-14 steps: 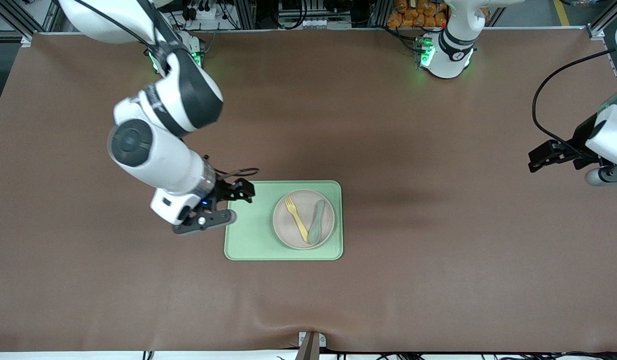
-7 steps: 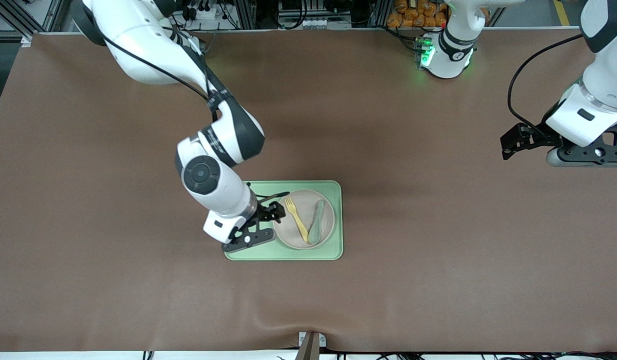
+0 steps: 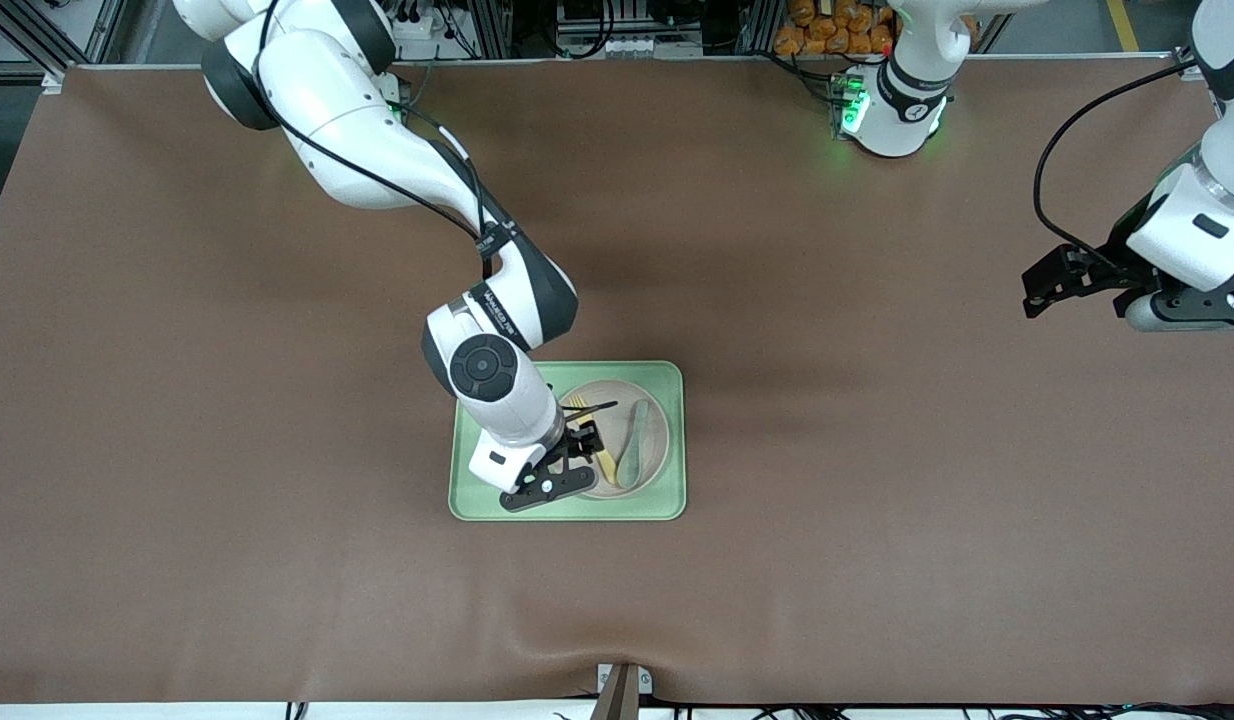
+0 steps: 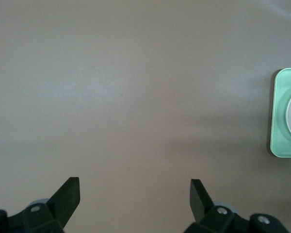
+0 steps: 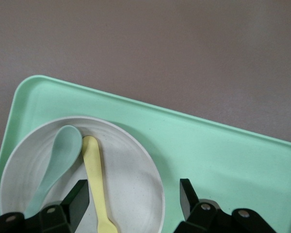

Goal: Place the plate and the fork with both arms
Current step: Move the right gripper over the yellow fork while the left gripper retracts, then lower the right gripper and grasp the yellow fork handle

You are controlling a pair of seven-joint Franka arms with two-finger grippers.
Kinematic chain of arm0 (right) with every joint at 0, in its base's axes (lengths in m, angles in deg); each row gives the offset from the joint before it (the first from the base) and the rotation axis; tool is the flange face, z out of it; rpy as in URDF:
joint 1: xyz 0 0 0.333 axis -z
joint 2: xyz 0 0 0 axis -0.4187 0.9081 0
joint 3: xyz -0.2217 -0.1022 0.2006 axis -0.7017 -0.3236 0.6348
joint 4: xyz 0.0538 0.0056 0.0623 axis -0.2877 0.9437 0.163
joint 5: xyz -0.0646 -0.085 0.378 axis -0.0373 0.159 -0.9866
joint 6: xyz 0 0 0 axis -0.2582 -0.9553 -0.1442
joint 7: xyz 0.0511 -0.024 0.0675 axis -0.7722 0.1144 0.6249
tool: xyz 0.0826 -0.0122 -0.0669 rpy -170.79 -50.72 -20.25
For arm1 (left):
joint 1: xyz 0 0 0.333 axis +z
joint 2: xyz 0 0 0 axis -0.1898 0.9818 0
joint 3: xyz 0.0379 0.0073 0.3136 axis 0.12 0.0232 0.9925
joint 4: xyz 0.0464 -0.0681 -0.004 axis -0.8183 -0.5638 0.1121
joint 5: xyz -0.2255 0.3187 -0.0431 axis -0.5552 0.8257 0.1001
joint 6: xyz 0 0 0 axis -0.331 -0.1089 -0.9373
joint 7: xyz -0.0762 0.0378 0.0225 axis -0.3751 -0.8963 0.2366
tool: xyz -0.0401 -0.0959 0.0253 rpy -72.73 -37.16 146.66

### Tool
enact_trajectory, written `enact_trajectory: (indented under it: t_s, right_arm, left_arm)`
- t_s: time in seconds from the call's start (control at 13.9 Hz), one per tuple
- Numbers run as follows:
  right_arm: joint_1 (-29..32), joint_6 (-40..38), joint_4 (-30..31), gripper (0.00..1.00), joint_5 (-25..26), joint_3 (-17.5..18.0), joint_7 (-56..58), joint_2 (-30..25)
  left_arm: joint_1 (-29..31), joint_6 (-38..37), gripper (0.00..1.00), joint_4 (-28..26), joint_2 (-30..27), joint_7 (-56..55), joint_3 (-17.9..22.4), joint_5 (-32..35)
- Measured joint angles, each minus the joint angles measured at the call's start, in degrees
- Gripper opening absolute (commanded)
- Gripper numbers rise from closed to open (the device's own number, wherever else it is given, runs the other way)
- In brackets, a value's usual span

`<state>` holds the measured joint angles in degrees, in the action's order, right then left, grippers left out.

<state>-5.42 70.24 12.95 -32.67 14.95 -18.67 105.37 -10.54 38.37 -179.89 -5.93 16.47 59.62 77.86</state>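
The pale plate (image 3: 622, 394) lies in the light-green tray (image 3: 667, 500) at mid-table. On the plate are the yellow fork (image 3: 605, 462) and a grey-green spoon (image 3: 637, 435). My right gripper (image 3: 581, 441) hovers open just over the plate's edge toward the right arm's end. In the right wrist view, one finger of the gripper (image 5: 133, 199) is over the plate (image 5: 131, 165) beside the fork (image 5: 93, 170), and the other is over the tray (image 5: 223, 150). The fork's handle lies below, between them. My left gripper (image 3: 1039, 287) (image 4: 135, 191) hangs open over bare table at the left arm's end.
The brown mat (image 3: 877, 500) covers the whole table. The spoon (image 5: 58, 155) lies alongside the fork. A corner of the tray (image 4: 285, 121) shows in the left wrist view. A small bracket (image 3: 622, 685) sits at the table's edge nearest the front camera.
My right gripper has swung from beside the tray's edge to over the plate. My left arm has shifted a little above the bare table. Plate, fork and spoon have not moved.
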Motion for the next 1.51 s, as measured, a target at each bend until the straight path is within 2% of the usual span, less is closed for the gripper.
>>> enact_trajectory:
  t_s: [0.36,0.57,0.79,1.51]
  right_arm:
    - [-1.0,0.0,-0.1,0.68,0.0,0.0,-0.1,1.3]
    - [-1.9,-0.1,-0.1,0.68,0.0,0.0,-0.8,1.5]
    - [-2.0,-0.1,-0.1,0.62,0.1,0.0,-1.8,2.3]
    - [-2.9,-0.1,-0.1,0.58,1.0,0.0,-2.5,3.5]
  left_arm:
    - [0.1,-3.8,1.0,0.0,-2.3,-0.3,0.1,-0.1]
    - [0.1,-4.1,1.0,0.0,-2.8,-0.3,0.1,-0.1]
    - [0.1,-4.4,1.0,0.0,-2.9,-0.3,0.1,-0.1]
    - [0.2,-5.9,1.0,0.0,-2.9,-0.4,0.1,-0.1]
